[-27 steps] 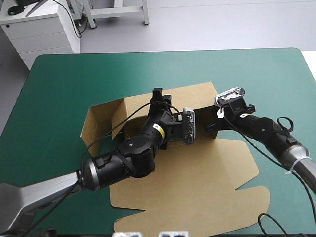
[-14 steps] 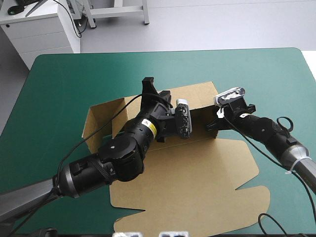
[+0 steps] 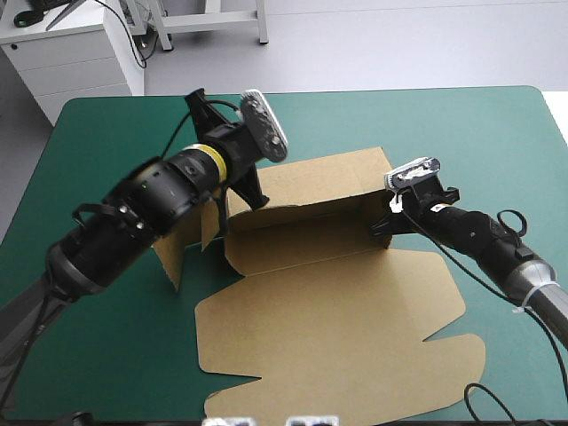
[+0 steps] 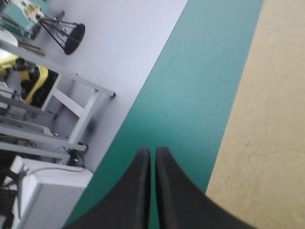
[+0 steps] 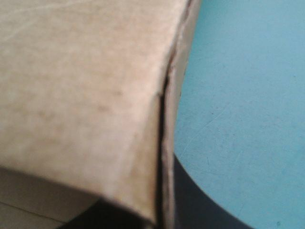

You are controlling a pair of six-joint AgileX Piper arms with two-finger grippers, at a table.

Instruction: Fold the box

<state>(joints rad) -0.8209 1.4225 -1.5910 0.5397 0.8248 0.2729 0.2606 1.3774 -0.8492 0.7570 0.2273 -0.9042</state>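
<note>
While the box (image 3: 337, 311) is clamped at one wall by the right pincer (image 3: 382, 229), the left pincer (image 4: 152, 151) is held closed, empty

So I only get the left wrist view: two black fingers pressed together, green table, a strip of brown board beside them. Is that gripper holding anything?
Observer: No. The left gripper is empty, and the high view shows it lifted above the left end of the box.
Operator: And the other arm?
Observer: The right gripper is shut on the box's right end, where a wall stands up.
Operator: Does the box look finished?
Observer: No. Its far walls are raised, but a big sheet of it lies flat toward the near edge of the teal-green table.
</note>
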